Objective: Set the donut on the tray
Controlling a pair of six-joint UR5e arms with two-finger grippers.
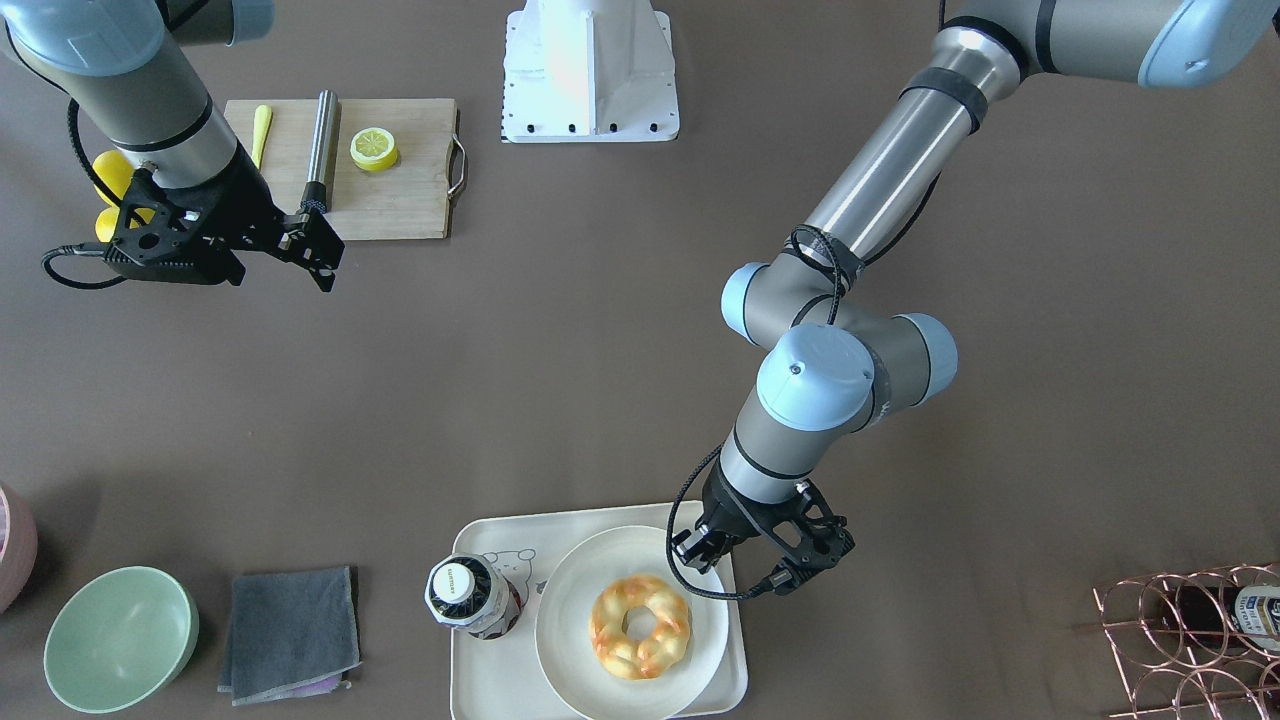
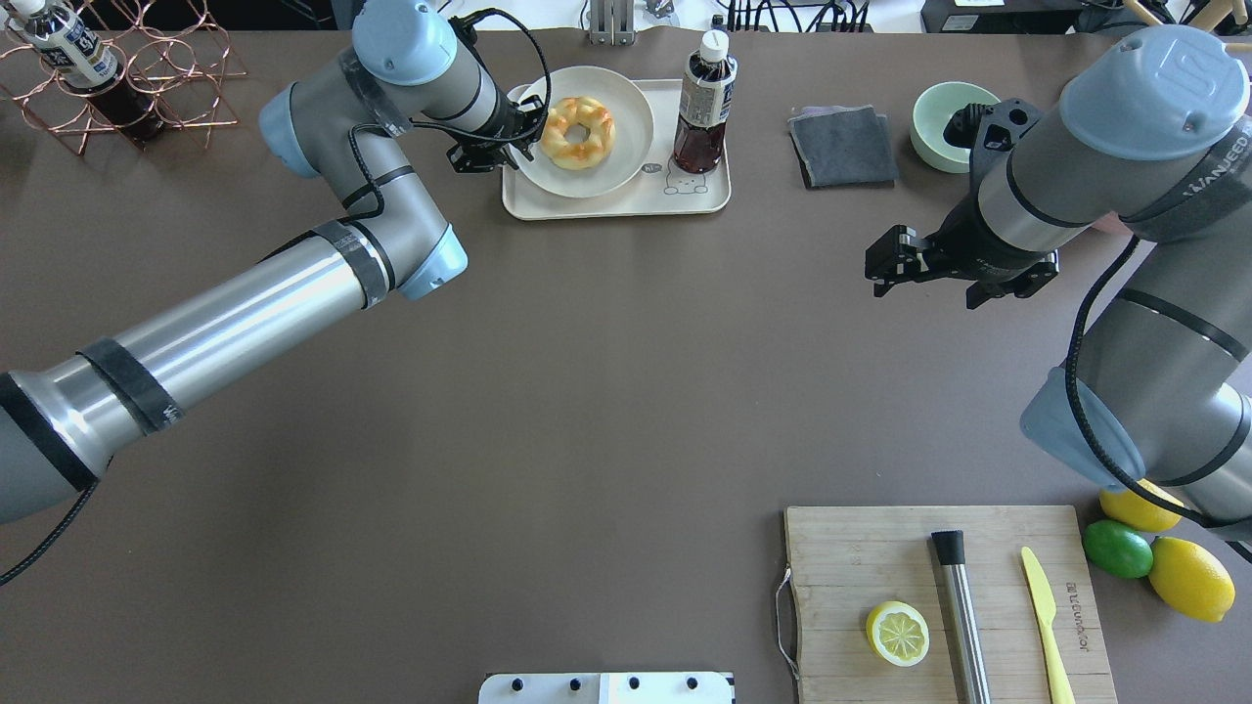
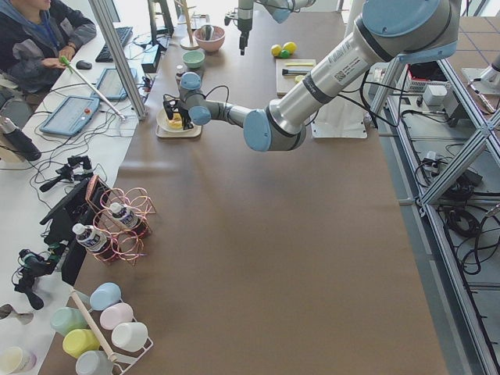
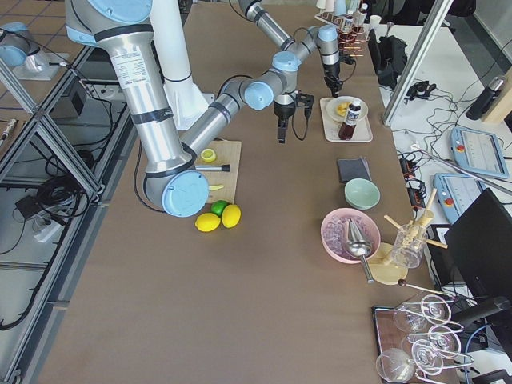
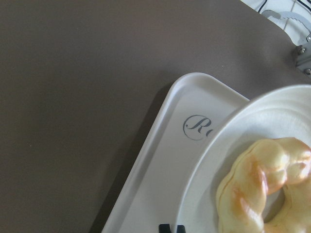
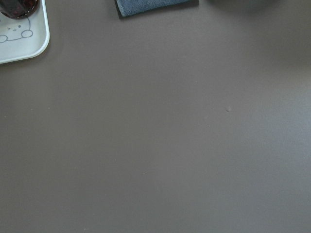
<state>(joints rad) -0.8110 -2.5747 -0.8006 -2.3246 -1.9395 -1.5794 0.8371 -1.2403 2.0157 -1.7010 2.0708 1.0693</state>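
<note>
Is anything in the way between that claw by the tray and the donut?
Nothing visible. The left gripper hangs at the plate's rim, beside the donut, with only bare plate between them. The bottle stands on the tray at the plate's far side.

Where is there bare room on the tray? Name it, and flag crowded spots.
Bare on the tray: the strip on the robot's side, bordered by the plate, the bottle and the rim; also its script corner by the left gripper. Crowded: the plate, holding the donut, fills most of the rest.

Glossy donut [image 1: 640,625] on plate [image 1: 570,650], atop tray [image 1: 488,682]
</note>
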